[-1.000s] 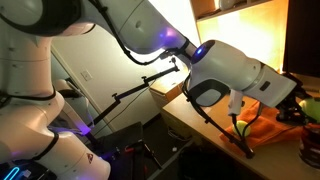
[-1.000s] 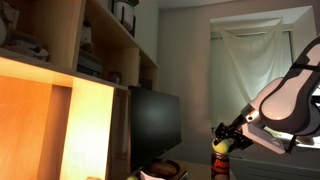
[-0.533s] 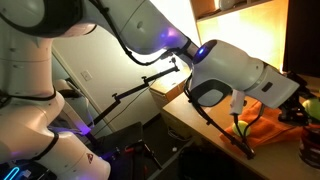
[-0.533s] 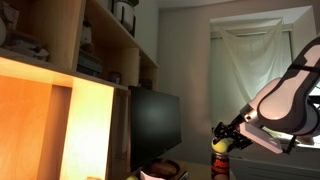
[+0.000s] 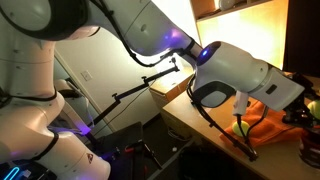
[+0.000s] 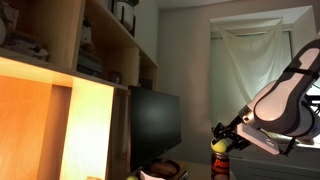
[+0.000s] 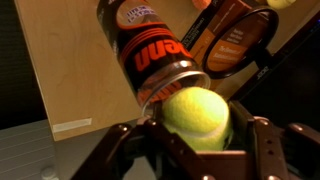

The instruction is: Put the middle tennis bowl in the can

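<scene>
The gripper [image 7: 198, 140] is closed tight on the tennis ball [image 7: 195, 115], with dark fingers [image 7: 268, 148] pressing on either side of it. In the wrist view the ball sits right at the open mouth of the can [image 7: 152, 55], whose dark body with an orange label stretches away from the ball. Just beside the can, on its far side, lies a black racket-shaped thing [image 7: 235, 40]. In a dim exterior view the ball [image 6: 220, 147] seems to hang directly above the can [image 6: 219, 168]; whether they touch is hard to judge.
</scene>
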Controlling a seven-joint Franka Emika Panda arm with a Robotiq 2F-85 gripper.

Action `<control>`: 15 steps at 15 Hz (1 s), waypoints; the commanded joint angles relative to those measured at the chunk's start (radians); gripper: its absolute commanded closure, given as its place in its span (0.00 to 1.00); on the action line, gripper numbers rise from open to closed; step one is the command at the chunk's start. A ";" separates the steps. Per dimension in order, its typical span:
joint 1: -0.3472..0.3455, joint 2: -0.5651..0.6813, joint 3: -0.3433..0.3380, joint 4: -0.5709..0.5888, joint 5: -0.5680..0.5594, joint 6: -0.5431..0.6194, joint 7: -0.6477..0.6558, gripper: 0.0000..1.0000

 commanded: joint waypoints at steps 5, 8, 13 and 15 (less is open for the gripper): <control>-0.110 0.016 0.124 0.085 -0.148 0.000 0.088 0.58; -0.118 0.022 0.140 0.094 -0.106 -0.001 0.057 0.58; -0.050 0.018 0.051 0.082 -0.019 0.000 0.054 0.58; -0.022 0.018 0.019 0.079 0.011 0.000 0.056 0.58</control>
